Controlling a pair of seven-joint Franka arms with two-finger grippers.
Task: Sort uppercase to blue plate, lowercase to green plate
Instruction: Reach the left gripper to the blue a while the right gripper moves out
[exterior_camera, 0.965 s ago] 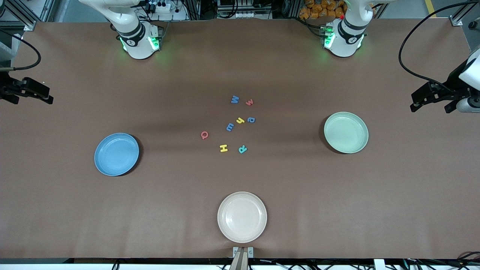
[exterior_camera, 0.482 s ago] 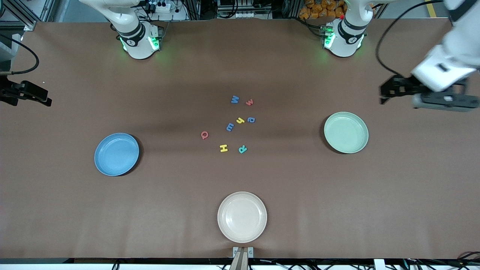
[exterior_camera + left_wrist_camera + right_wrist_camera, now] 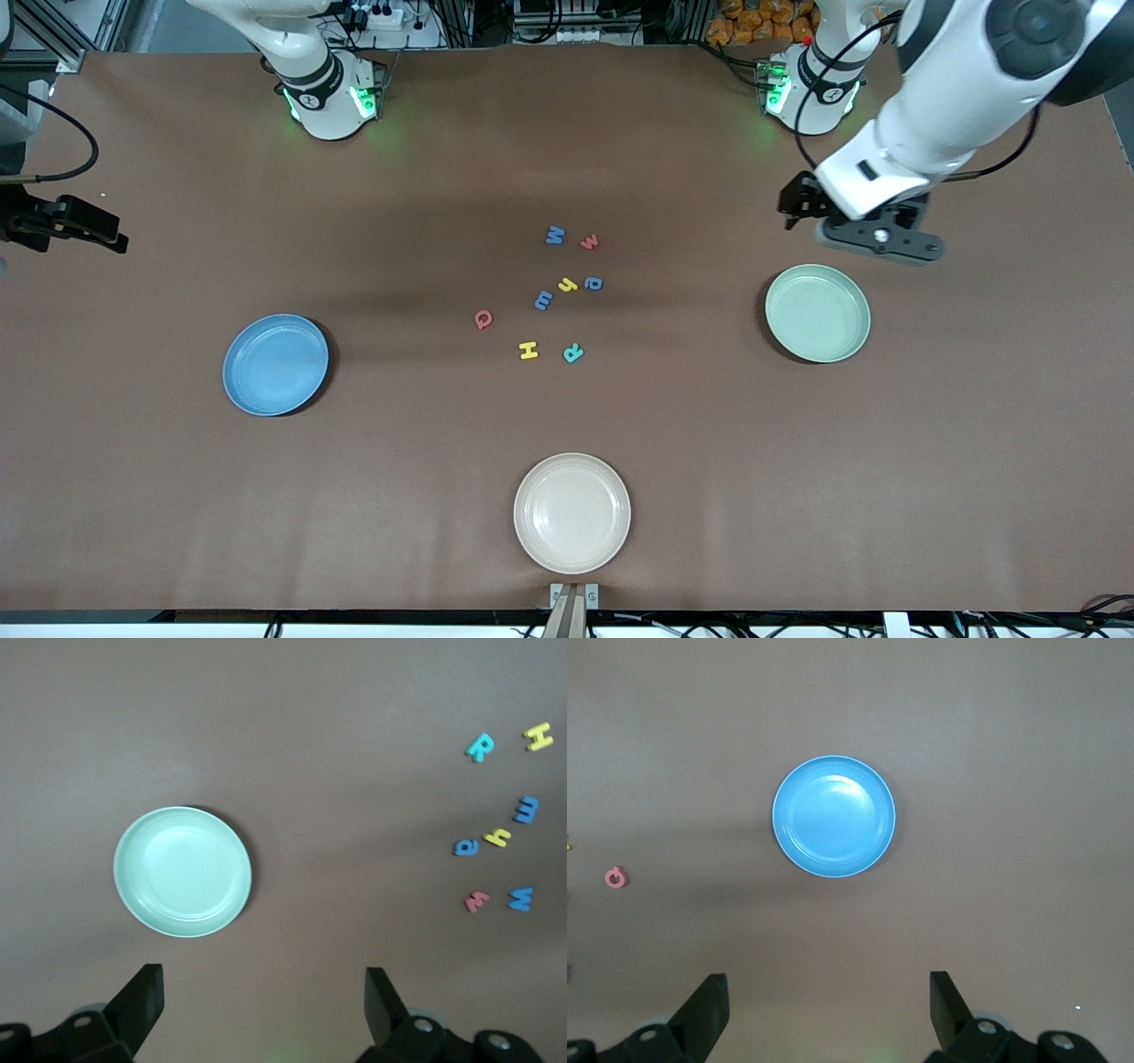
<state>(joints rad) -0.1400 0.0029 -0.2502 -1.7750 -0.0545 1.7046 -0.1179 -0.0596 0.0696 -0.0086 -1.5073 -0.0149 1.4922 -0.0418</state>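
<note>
You see the left pincer [image 3: 802, 208] open above the counter [image 3: 974, 425] near the green plate [image 3: 818, 313]; the right pincer [image 3: 828, 1010] waits open, 8 letters unsorted.

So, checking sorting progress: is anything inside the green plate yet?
No. The green plate is bare in both the front and left wrist views, nothing covering it; all the letters lie on the table.
</note>
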